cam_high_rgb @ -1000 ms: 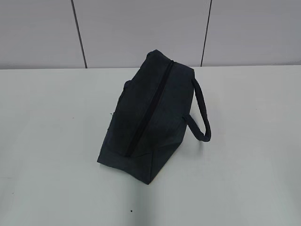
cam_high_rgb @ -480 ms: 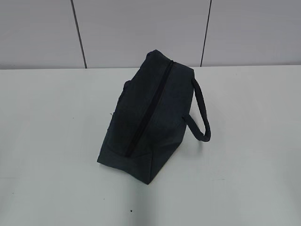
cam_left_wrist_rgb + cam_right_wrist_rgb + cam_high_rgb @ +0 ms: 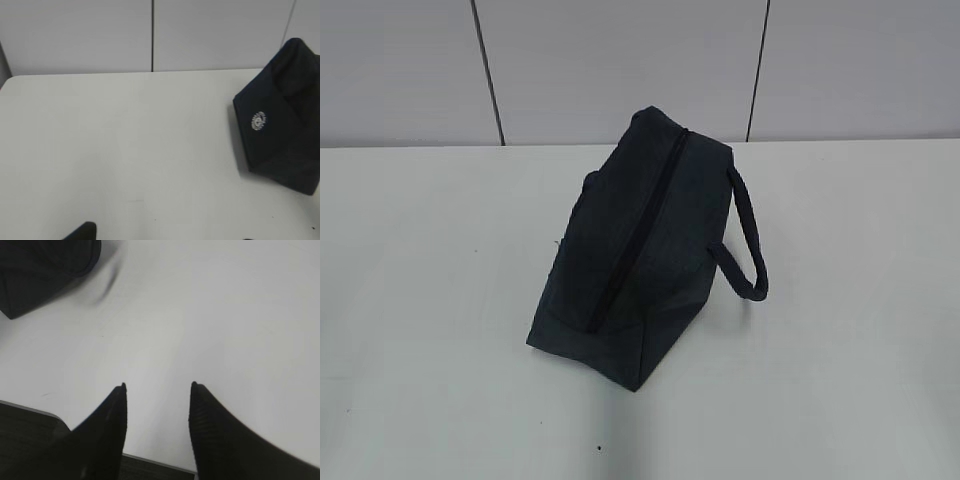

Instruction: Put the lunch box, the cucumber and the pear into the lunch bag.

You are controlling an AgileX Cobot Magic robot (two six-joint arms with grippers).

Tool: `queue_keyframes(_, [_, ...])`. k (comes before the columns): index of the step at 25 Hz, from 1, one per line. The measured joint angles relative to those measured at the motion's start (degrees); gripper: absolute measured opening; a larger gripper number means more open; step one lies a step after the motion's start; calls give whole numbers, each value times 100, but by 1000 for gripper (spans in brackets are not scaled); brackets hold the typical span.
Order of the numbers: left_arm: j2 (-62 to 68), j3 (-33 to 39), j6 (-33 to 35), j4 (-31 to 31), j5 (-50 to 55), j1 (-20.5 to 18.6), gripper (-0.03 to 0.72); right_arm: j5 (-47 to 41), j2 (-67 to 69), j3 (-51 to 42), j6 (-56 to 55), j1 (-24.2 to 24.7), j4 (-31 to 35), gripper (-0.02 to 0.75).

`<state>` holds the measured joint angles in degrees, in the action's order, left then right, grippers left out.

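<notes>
- Exterior view: the lunch bag (image 3: 645,255) stands alone near the middle of the white table (image 3: 430,300), its long zipper (image 3: 638,235) running along the top ridge and apparently closed from end to end; the loop handle (image 3: 748,240) hangs off its right side.
- No arm or gripper shows in that view, and neither the lunch box, the cucumber nor the pear shows in any view, so I cannot tell whether they are inside the bag or simply out of frame.
- Left wrist view: the bag sits at the right edge with its small white round logo (image 3: 258,120) facing the camera; bare table fills the rest.
- Of the left gripper (image 3: 82,232) only a dark tip pokes up at the bottom edge, so I cannot tell how its fingers stand.
- Right wrist view: the right gripper (image 3: 158,390) hovers over the near table edge with its two fingers apart and nothing between them; a corner of the bag lies at upper left, well apart from it.
- Judged risks: if the food is not yet inside, a shut zipper blocks every drop, and items set on the ridge would slide off.
- The bag is soft and stands unsupported; a one-sided tug on the zipper or handle could tip or drag it unless the other arm steadies it.
- The ring pull is not discernible here, so a grasp aimed blind could close on fabric instead.
</notes>
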<state>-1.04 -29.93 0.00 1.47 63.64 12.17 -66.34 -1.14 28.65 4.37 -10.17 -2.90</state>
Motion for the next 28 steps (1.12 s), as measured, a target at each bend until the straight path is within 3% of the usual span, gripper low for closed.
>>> queue_keyframes(7, [0,0,0,0,0,-1431,498,0,0,0,0,693,0,332])
queue_keyframes(9, [0,0,0,0,0,-1627,498,0,0,0,0,731,0,332])
queue_keyframes(28, [0,0,0,0,0,-1673,498,0,0,0,0,731,0,332])
